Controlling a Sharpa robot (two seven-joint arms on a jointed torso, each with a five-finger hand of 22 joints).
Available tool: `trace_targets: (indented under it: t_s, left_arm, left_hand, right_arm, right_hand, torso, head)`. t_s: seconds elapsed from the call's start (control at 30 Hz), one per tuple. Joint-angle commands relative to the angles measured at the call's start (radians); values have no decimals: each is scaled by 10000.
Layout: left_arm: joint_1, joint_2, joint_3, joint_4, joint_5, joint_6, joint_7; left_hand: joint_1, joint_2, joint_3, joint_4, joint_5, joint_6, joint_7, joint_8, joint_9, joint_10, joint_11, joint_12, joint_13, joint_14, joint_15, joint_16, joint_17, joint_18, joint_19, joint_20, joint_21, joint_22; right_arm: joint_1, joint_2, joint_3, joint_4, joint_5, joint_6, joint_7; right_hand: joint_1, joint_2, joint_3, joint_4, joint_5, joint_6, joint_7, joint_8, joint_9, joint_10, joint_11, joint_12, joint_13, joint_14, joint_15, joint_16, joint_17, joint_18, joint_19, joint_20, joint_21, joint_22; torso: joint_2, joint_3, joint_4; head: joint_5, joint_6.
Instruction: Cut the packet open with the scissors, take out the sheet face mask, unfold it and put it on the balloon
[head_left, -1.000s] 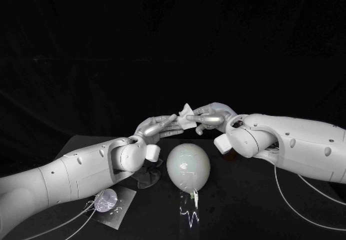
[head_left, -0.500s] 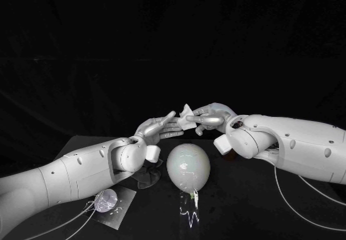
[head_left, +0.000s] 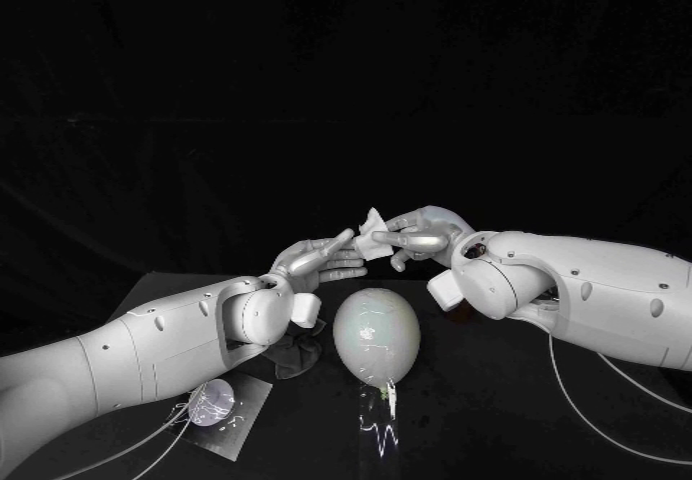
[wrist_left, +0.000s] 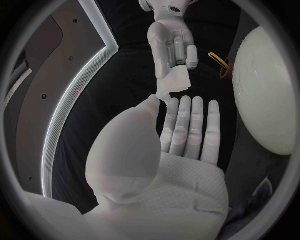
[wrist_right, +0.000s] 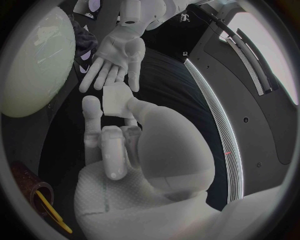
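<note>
My right hand (head_left: 421, 235) pinches a small folded white sheet mask (head_left: 374, 240) in the air above the far end of the balloon. The pale oval balloon (head_left: 376, 330) lies on the black table between my arms. My left hand (head_left: 320, 260) is open beside the mask, palm flat and fingers straight. In the left wrist view its thumb tip sits close under a corner of the mask (wrist_left: 177, 81), held by the right hand (wrist_left: 172, 42). The right wrist view shows the mask (wrist_right: 115, 100) between my right hand (wrist_right: 119, 145) and the spread left hand (wrist_right: 119, 52).
The silvery packet (head_left: 216, 403) lies flat on the table under my left arm. A dark glossy crumpled thing (head_left: 296, 355) lies left of the balloon. Yellow-handled scissors (wrist_left: 217, 58) stand in a dark reddish holder (wrist_right: 25, 180) past the balloon (wrist_left: 265, 90). Thin white cables trail across the table's front.
My left hand's fingers have stayed close to the mask. My right hand and the mask have stayed where they were.
</note>
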Motion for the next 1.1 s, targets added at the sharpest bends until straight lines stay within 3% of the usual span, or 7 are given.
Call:
trace_targets:
  t_s: [0.03,0.43,0.57,0.73,1.1]
  left_arm:
    - [14,24,14,19,-112,-50,-113]
    - [14,31,13,25,18,254,53]
    - [14,40,13,33,190,526,336]
    - [14,40,14,41,308,700,503]
    - [14,54,14,40,365,891,647]
  left_hand:
    - [31,6,-51,36,-38,27,41,-58,-14,83,-24,-5,21,75,10,56,23,149,87,-17,61,10]
    - [-166,70,-274,148,-39,4,71,-127,-34,40,11,-33,42,1,40,64,47,130,101,-24,42,-14]
    - [-88,309,-336,145,-39,-193,114,-292,-95,-212,83,-157,20,-290,134,-36,33,55,-313,82,-222,-127]
    - [-67,436,-356,147,-40,-226,107,-333,-109,-270,95,-180,21,-357,159,-49,37,70,-415,86,-289,-141]
    - [823,909,42,-93,-36,-153,-77,-330,-94,-279,-9,-190,25,-371,112,4,81,112,-482,92,-352,-123]
  right_arm:
    - [-4,-1,6,45,-72,4,289]
    - [-13,37,6,1,-79,35,275]
    - [-25,66,6,-58,-123,40,193]
    - [-53,83,6,-96,-176,36,114]
    - [-88,107,6,-190,-257,-56,-52]
  right_hand:
    - [11,78,57,6,65,68,11,206,136,934,-38,66,2361,902,-60,42,2254,201,51,-3,38,389]
    - [11,78,57,6,65,68,11,206,136,934,-38,66,2361,902,-60,42,2254,201,51,-3,38,389]
    - [11,78,57,6,65,68,11,206,136,934,-38,66,2361,902,-60,42,2254,201,51,-3,38,389]
    - [3,79,65,-4,66,63,11,210,139,931,-38,57,2355,894,-60,35,2238,201,50,-4,35,389]
    - [-3,81,73,-14,66,61,10,213,143,930,-39,53,2351,900,-60,41,2251,199,56,-5,44,392]
  torso:
    - [6,-5,13]
    - [3,-11,7]
    - [3,-9,4]
    - [2,-3,3]
    - [-1,-5,-2]
  head:
    - [0,20]
    - [13,-5]
    - [21,-14]
    - [35,-43]
    - [27,-68]
